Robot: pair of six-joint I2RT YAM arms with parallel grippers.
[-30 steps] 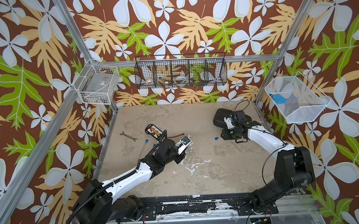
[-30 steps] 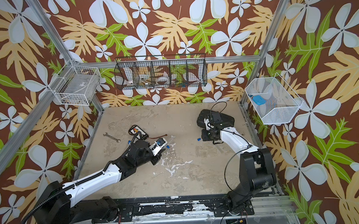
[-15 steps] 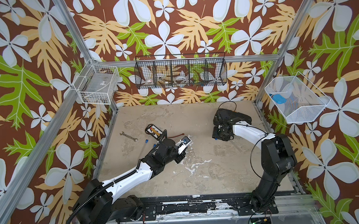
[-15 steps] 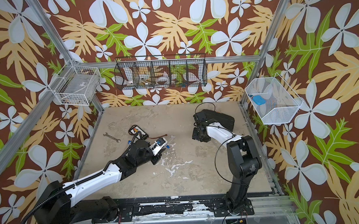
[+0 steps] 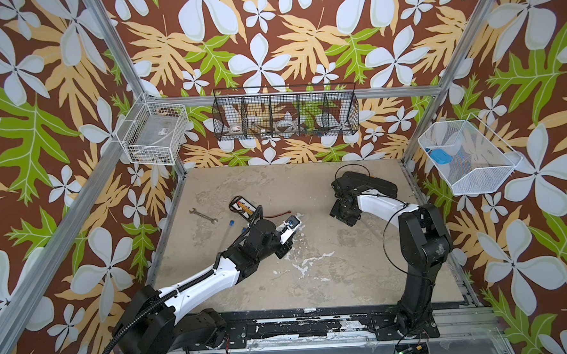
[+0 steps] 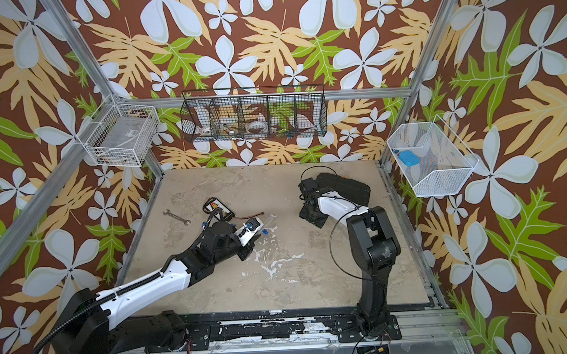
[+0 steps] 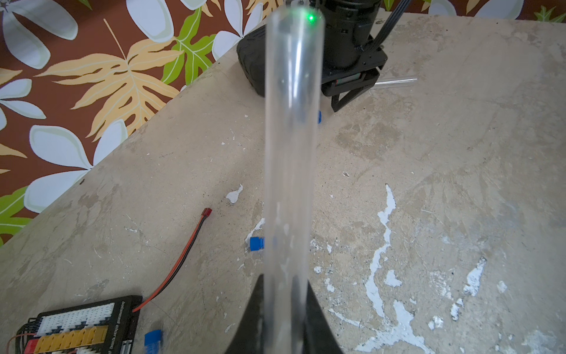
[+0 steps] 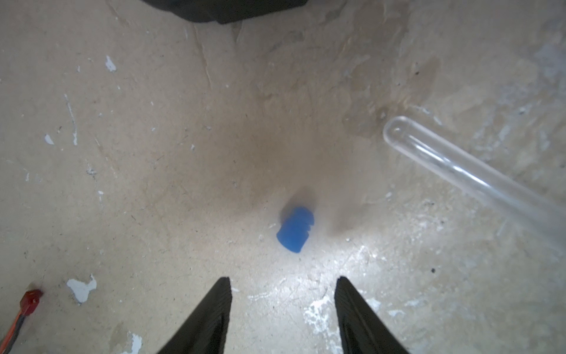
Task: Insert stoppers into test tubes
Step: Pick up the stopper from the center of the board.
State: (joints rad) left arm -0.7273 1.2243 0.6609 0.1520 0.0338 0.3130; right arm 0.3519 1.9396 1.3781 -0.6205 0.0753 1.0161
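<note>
In the left wrist view my left gripper point(image 7: 283, 280) is shut on a clear test tube point(image 7: 292, 138) that sticks straight out from the jaws. My right gripper point(image 8: 281, 280) hangs open just above the table. A blue stopper point(image 8: 295, 228) lies a little ahead of its fingertips, apart from them. A second test tube point(image 8: 459, 171) lies on the table beside that stopper. Another stopper lies loose near the left gripper point(image 5: 289, 225). In both top views the right gripper point(image 5: 342, 214) point(image 6: 311, 216) covers its stopper.
A silver wrench point(image 5: 203, 216) and a charger board point(image 5: 243, 206) with a red-black wire point(image 7: 183, 254) lie at the left of the table. A black case point(image 5: 372, 183) sits behind the right gripper. Wire baskets point(image 5: 285, 112) point(image 5: 467, 158) hang on the walls.
The right arm has folded in and its gripper has moved left and forward over the blue stopper, jaws opening wider. The left arm and its tube have stayed put.
</note>
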